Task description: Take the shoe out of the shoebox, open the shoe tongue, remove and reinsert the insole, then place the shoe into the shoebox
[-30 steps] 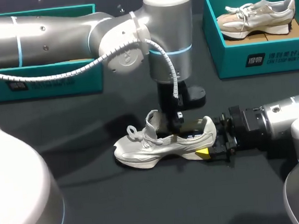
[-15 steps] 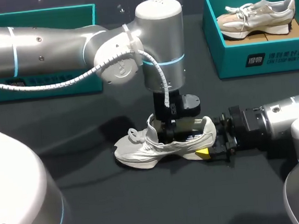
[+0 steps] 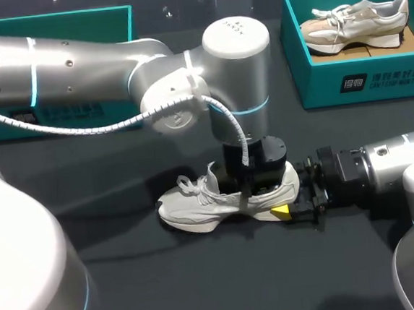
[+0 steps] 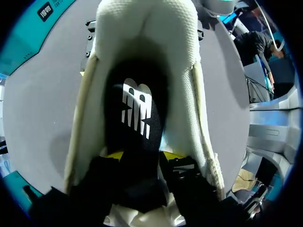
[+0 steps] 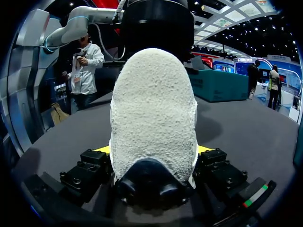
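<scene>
A white sneaker lies on its sole on the dark table, toe to the left. My left gripper points straight down into its opening. In the left wrist view its yellow fingertips stand apart inside the shoe, on either side of the near end of the black insole that lies flat in it. My right gripper comes in low from the right and is shut on the heel. The heel fills the right wrist view, between the fingers of that gripper.
A teal shoebox at the back right holds a second, beige sneaker. Another teal box stands at the back left, partly behind my left arm. Bare table lies in front of the shoe.
My left gripper's fingers have spread apart inside the shoe, and the wrist has sunk lower and shifted a little toward the heel. The right gripper and the shoe have stayed put.
</scene>
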